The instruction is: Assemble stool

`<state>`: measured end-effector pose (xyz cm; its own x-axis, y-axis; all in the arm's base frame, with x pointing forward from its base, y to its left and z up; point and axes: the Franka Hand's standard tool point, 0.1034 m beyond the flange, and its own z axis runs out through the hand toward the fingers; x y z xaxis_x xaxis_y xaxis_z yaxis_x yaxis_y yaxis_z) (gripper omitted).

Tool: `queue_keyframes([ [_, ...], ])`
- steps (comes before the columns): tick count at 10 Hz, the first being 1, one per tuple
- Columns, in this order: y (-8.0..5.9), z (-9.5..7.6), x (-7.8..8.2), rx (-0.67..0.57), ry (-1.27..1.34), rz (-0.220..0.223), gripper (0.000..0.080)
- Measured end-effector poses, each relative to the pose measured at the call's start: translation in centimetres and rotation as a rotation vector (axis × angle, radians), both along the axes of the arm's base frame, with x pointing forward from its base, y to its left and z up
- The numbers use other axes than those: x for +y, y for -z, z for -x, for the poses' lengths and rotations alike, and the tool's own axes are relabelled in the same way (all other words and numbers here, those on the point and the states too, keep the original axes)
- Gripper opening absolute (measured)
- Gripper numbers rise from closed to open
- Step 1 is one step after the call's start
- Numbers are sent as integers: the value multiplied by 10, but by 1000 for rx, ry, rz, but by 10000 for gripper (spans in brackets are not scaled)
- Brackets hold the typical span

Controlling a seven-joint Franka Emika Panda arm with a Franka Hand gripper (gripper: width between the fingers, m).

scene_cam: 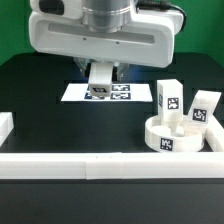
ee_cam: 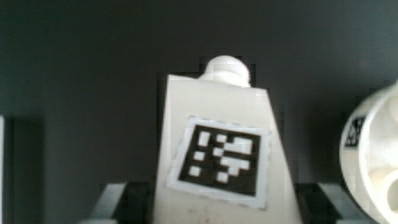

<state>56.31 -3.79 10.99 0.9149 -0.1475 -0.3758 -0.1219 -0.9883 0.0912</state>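
Gripper is pressed shut on one leg block, pinching it across its flat sides. In the wrist view the fingers bracket the tagged end, the tag faces the camera, and the round peg sits at the end away from the fingers. In the exterior view the block hangs over the marker board; I cannot tell whether it touches the board or clears it. The seat lies on the black table toward the exterior view's right, near the front border rail. One upright leg and one tilted leg stand at the ring, but I cannot confirm that they are fully seated. My reading is that this is the carry-and-insert step for a third leg. I would lift straight up before going sideways and approach the seat from the open side, so the block does not clip the standing legs. Then I would centre the peg over a free socket and descend slowly with the block vertical. Because the grip is near one end, the block could pivot under side load, so I would keep the jaws clamped until the peg bottoms out.
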Motion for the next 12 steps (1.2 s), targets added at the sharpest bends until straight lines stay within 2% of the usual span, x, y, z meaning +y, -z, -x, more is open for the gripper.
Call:
queue_keyframes([
  [3, 2, -13, 3, -203, -9, 7, 325],
  [4, -3, -13, 9, -251, 4, -7, 325],
  [6, -14, -22, 23, -410, -23, -5, 325],
  [9, -9, -29, 20, -640, -47, 31, 325],
  [10, -8, -30, 21, -682, -58, 39, 325],
  [11, -5, -33, 37, -714, -132, 51, 325],
  [12, -3, -35, 57, -684, -230, 58, 325],
])
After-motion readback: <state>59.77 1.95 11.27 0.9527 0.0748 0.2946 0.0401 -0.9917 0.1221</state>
